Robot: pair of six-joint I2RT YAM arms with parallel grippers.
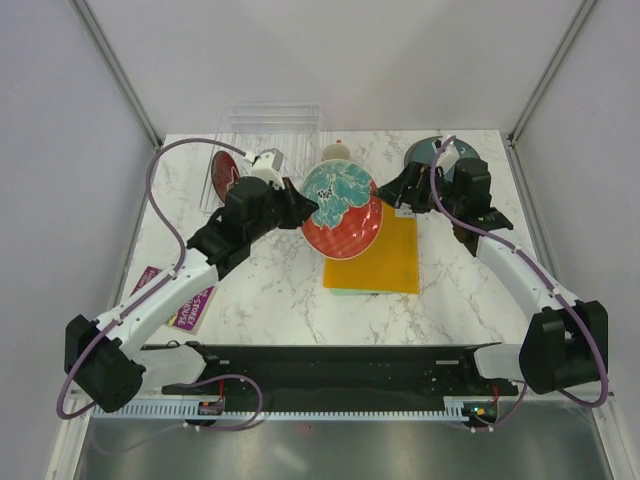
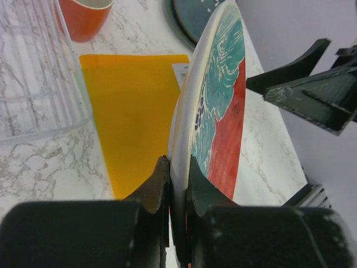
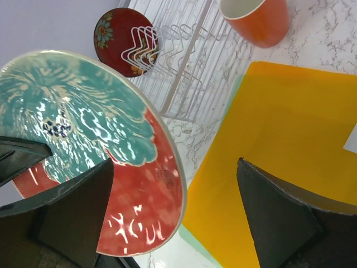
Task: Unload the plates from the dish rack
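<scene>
One red plate (image 1: 345, 215) with teal flowers, glossy, cream-rimmed.

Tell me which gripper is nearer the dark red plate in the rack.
Left. The left gripper, clamped on the red-and-teal plate, sits just right of the dark red plate; the right gripper hangs open farther right, beyond that held plate.

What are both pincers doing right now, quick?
Left pincer: closed on the rim of the round glossy red plate with teal pattern.
Right pincer: open, gripping nothing.
</scene>
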